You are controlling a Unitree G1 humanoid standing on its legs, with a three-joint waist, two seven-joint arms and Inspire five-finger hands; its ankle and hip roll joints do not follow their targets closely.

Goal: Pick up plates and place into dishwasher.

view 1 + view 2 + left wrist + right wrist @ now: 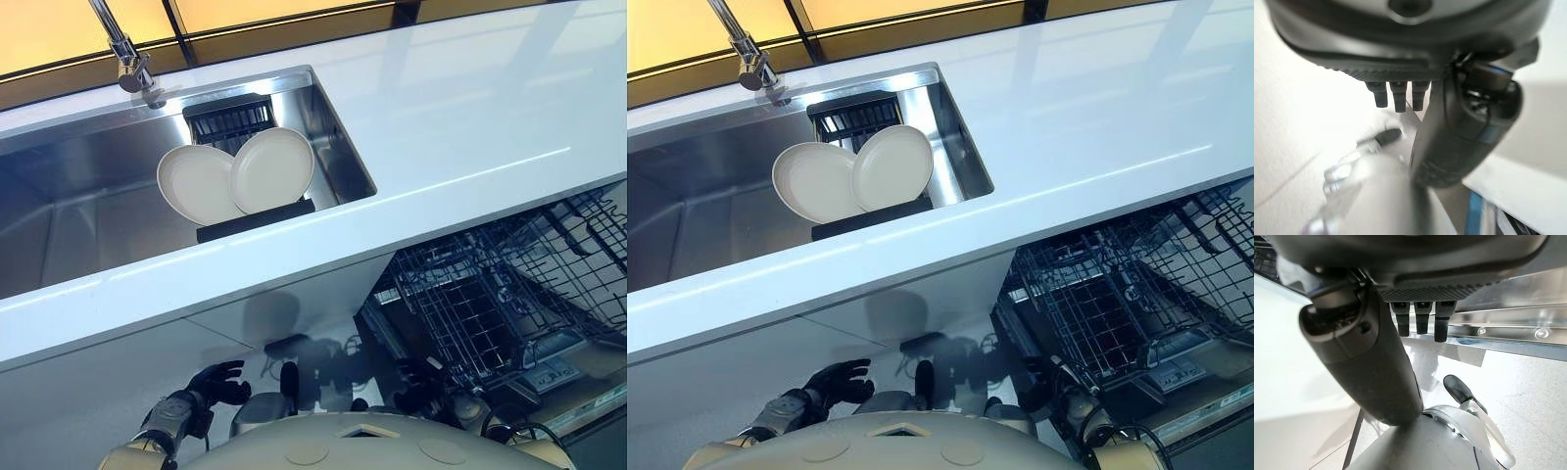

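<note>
Nearest, both hands hang low in front of the cabinet, below the surface's front edge. The left hand (pixel 217 383) has its fingers loosely spread and holds nothing. The right hand (pixel 1070 399) is also empty, fingers relaxed in its wrist view. Nothing is picked up yet, so I judge the task to be at its start: the reach for the first plate. To the right, under the surface, the dishwasher (pixel 549 372) stands open with its rack (pixel 490 294) pulled out and no dishes that I can see in it. Farther back, the sink (pixel 88 206) is set in the surface's left part. At its right end two plates (pixel 235 176) stand on edge in a black holder (pixel 257 218), overlapping, with a faucet (pixel 127 59) behind. The next move calls for raising a hand over the front edge and gripping one plate's rim.
</note>
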